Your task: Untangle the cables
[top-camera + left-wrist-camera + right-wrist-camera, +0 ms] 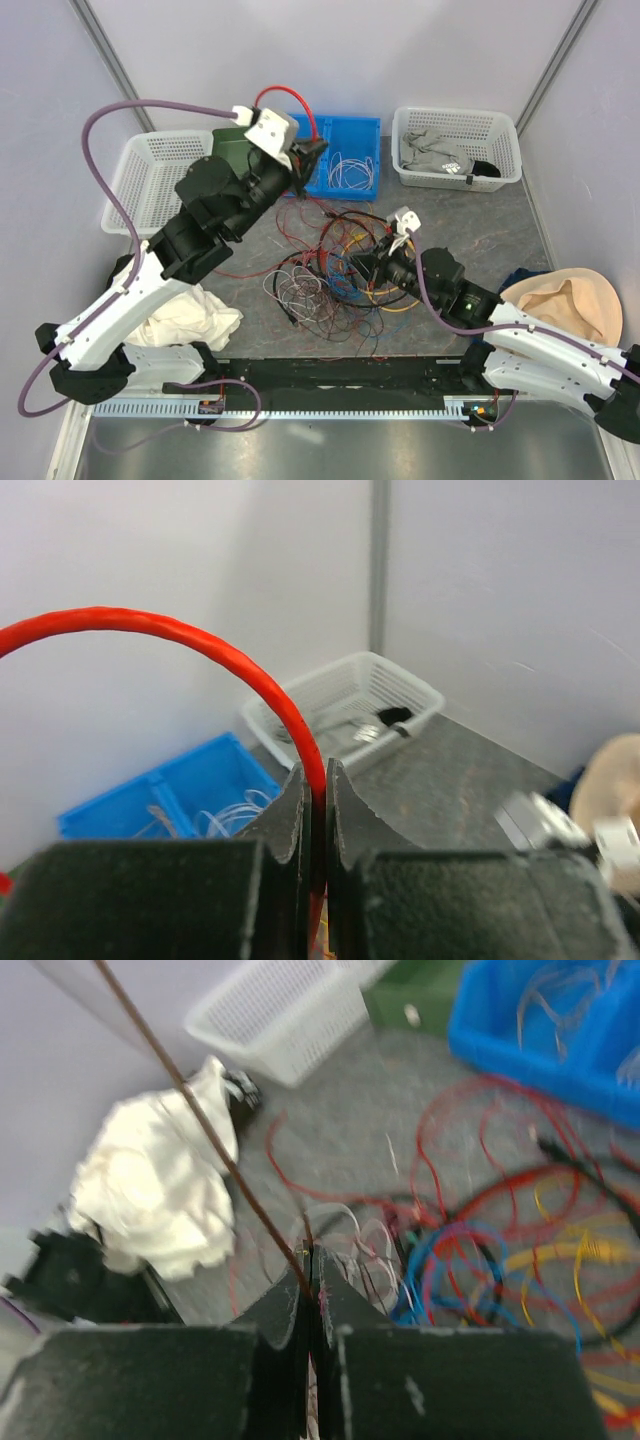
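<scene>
On the grey table point(470, 215), in front of both arms, the cables point(345, 265) lie in one loose heap, with red, blue, yellow, orange, black and pale wires crossing over each other. The left end effector point(318, 780) is raised above the far side of the table, near the blue bin point(345, 122), and its two fingers are pressed together on a red cable point(100, 617). This cable rises from between the fingers and bends in a high arch to the left, and in the top view it hangs free in the air above the bin. The right end effector point(310, 1260) is well above the right part of the heap, and its fingers are also pressed together; they pinch a thin dark wire point(200, 1112), which runs straight and tight up to the left, out of the wrist picture. Which end of the heap this wire comes from, I cannot tell. Inside the blue bin there are some thin white wires point(350, 172), apart from the heap. A white basket point(150, 170) stands at the far left, partly behind the left arm, and a second white basket point(455, 120) at the far right holds a grey cloth point(435, 150). A crumpled white cloth point(190, 315) lies on the near left, beside the left arm, and a beige soft thing point(565, 300) lies at the right edge.
</scene>
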`<move>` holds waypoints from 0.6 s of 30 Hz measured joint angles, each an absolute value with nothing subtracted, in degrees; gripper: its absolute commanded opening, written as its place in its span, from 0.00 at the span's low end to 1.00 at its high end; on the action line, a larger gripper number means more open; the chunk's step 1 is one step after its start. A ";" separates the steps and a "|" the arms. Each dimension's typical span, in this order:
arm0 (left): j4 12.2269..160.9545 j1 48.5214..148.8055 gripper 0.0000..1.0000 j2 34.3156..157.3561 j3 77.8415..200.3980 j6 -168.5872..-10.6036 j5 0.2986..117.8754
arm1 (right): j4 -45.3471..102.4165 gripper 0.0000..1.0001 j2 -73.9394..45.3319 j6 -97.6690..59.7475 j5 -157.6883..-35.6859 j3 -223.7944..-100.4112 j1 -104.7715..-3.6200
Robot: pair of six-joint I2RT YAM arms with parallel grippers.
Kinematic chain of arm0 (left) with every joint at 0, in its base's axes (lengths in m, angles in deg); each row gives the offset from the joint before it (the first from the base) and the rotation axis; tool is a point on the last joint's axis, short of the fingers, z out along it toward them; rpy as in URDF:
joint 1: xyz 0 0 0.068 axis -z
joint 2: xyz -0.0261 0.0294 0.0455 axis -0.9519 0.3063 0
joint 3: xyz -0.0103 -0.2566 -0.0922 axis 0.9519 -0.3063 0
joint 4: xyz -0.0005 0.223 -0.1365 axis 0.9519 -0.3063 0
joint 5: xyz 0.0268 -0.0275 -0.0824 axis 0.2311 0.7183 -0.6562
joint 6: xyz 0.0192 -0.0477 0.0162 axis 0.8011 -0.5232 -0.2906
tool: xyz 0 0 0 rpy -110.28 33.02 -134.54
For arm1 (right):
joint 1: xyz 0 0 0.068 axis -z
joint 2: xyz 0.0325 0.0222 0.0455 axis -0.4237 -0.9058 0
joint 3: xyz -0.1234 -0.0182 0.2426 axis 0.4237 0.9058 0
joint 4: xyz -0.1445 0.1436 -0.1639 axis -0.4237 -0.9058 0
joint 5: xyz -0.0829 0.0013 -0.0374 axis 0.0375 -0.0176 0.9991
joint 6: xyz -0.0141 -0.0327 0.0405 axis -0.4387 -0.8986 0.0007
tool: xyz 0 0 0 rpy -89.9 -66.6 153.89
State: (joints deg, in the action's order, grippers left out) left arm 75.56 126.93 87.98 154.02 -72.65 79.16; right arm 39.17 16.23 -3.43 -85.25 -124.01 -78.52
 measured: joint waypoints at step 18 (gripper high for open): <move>62.18 104.33 0.02 100.96 163.31 -84.45 80.69 | 41.73 0.00 19.16 2.54 -75.27 -116.69 -78.59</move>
State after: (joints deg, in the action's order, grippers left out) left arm 62.18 104.33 100.96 163.31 -84.45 80.69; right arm 41.73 19.16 2.54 -75.27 -116.69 -78.59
